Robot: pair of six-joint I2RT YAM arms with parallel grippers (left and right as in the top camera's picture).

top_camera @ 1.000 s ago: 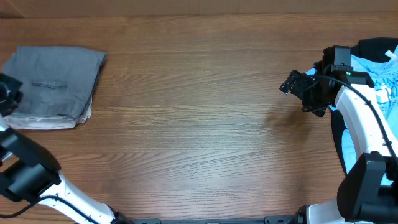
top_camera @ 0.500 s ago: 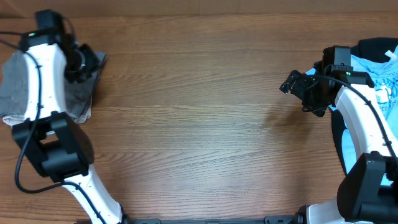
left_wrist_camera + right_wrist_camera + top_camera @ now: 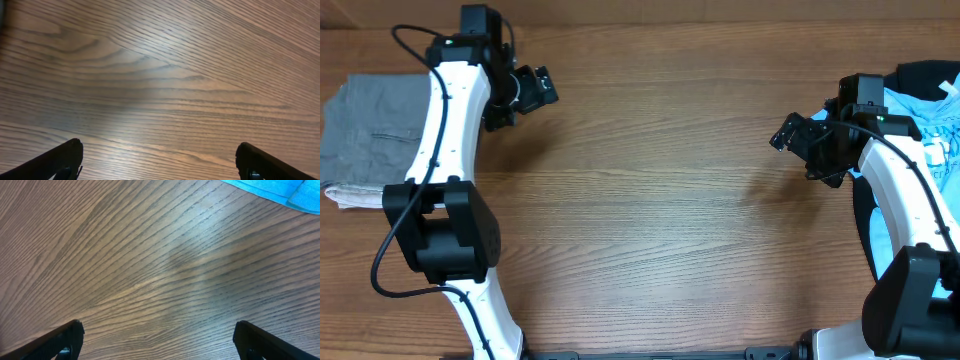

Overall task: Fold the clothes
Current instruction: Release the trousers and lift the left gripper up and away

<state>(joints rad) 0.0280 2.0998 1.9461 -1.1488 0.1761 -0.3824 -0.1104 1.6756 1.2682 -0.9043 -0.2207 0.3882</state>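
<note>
A folded grey garment [image 3: 370, 140] lies at the table's far left. My left gripper [image 3: 538, 88] hovers open to the right of it, over bare wood, nothing between its fingers [image 3: 65, 160]. At the right edge lies a heap of clothes: a light blue piece [image 3: 925, 120] on top of a dark one [image 3: 920, 72]. My right gripper [image 3: 788, 133] stands open just left of that heap, above bare table. In the right wrist view a corner of the light blue cloth [image 3: 280, 190] shows at the top right, well away from the fingertips [image 3: 255, 340].
The wooden table [image 3: 660, 200] stretches between the two arms. The left arm reaches over the grey garment's right part. The right arm comes up along the right edge beside the clothes heap.
The left arm swung in over the grey garment, let go, and moved right off it onto bare table, its jaws now wide. The right arm has not moved.
</note>
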